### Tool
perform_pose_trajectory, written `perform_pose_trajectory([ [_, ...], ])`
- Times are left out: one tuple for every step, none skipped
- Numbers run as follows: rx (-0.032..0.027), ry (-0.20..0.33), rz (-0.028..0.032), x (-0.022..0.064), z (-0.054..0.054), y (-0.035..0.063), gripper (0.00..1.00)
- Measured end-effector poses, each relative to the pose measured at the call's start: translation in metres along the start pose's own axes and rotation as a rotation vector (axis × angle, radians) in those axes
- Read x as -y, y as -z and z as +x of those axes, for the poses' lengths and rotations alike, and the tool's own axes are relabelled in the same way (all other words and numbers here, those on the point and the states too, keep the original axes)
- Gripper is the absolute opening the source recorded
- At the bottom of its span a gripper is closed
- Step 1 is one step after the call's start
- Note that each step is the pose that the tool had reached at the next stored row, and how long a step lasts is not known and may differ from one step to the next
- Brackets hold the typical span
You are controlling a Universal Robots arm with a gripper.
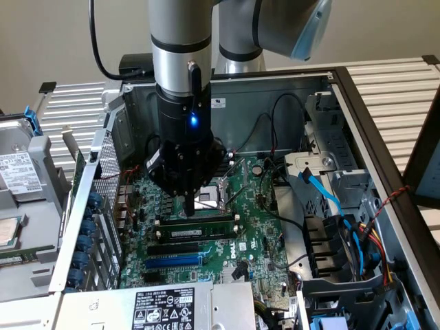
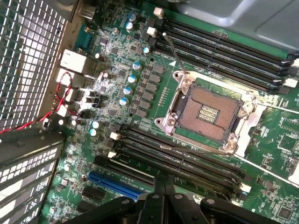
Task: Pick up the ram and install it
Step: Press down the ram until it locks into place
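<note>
Black gripper (image 2: pixel 163 198) housing sits closest in the wrist view, its fingers pressed together into one narrow tip above the memory slots (image 2: pixel 177 156). From outside, the gripper (image 1: pixel 188 204) hovers above the ram (image 1: pixel 196 233), which lies in a slot toward the motherboard's (image 1: pixel 254 240) power-supply edge, beside the CPU socket (image 2: pixel 205 114). Off-centre pressure could seat one end only or flex the board.

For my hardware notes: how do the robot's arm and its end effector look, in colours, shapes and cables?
The arm is a silver cylinder with light blue joint caps and a black cable alongside. The end effector is black and round-bodied, has a lit blue lamp, and narrows to slim dark fingers.
</note>
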State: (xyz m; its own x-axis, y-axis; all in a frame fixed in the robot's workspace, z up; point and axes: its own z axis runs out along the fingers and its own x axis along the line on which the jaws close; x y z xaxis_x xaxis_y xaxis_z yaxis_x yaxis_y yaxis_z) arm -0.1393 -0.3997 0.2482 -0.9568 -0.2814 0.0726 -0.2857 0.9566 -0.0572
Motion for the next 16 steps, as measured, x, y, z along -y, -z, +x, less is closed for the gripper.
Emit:
perform_pose_trajectory([
  [-0.0009, -0.016, -0.0012, 0.0, 0.0, 0.0, 0.11],
  [-0.0018, -0.031, -0.0022, 0.0, 0.0, 0.0, 0.11],
  [-0.0027, -0.047, -0.0034, 0.0, 0.0, 0.0, 0.11],
  [-0.0037, -0.064, -0.0046, 0.0, 0.0, 0.0, 0.11],
  [-0.0047, -0.079, -0.0057, 0.0, 0.0, 0.0, 0.11],
  [-0.0055, -0.095, -0.0069, 0.0, 0.0, 0.0, 0.11],
  [-0.0064, -0.111, -0.008, 0.0, 0.0, 0.0, 0.11],
  [-0.0074, -0.127, -0.0092, 0.0, 0.0, 0.0, 0.11],
  [-0.0082, -0.143, -0.0103, 0.0, 0.0, 0.0, 0.11],
  [-0.0091, -0.158, -0.0114, 0.0, 0.0, 0.0, 0.11],
  [-0.01, -0.173, -0.0126, 0.0, 0.0, 0.0, 0.11],
  [-0.0109, -0.189, -0.0137, 0.0, 0.0, 0.0, 0.11],
  [-0.0118, -0.204, -0.0148, 0.0, 0.0, 0.0, 0.11],
  [-0.0122, -0.212, -0.0153, 0.0, 0.0, 0.0, 0.11],
  [-0.0121, -0.212, -0.0154, 0.0, 0.0, 0.0, 0.11],
  [-0.0122, -0.212, -0.0154, 0.0, 0.0, 0.0, 0.11],
])
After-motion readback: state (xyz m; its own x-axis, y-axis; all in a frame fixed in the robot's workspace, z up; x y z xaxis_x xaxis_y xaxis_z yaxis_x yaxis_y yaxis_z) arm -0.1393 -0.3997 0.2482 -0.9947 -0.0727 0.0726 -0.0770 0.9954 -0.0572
